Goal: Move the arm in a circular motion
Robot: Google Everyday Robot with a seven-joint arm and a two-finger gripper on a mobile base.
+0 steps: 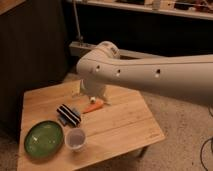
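Closest to me is the arm [150,75], a thick cream-white tube with a row of small dark holes. It reaches in from my right and bends at a rounded elbow above the far half of the tabletop [125,125]. From that elbow it drops to the claw [92,94], which hangs well above the wood toward the far edge. The arm's own bulk hides most of it, but it is open. Well to the near side of the claw, a green plate [44,139] lies at the tabletop's near corner with a small clear cup [76,139] just beside it. Between those two and the claw sits a black-and-white striped packet [68,114]. Below the claw on its near side lies an orange piece [93,105], possibly a carrot. Beyond the claw a pale strip [80,48] runs along the foot of a dark wall. To my eye the circling is somewhere under way, with the claw at a high, far point of its sweep, though nothing here shows how much of the loop is traced. The next move calls for carrying the claw round in a smooth arc. It should pass above the orange piece and the striped packet, which lie well below it.
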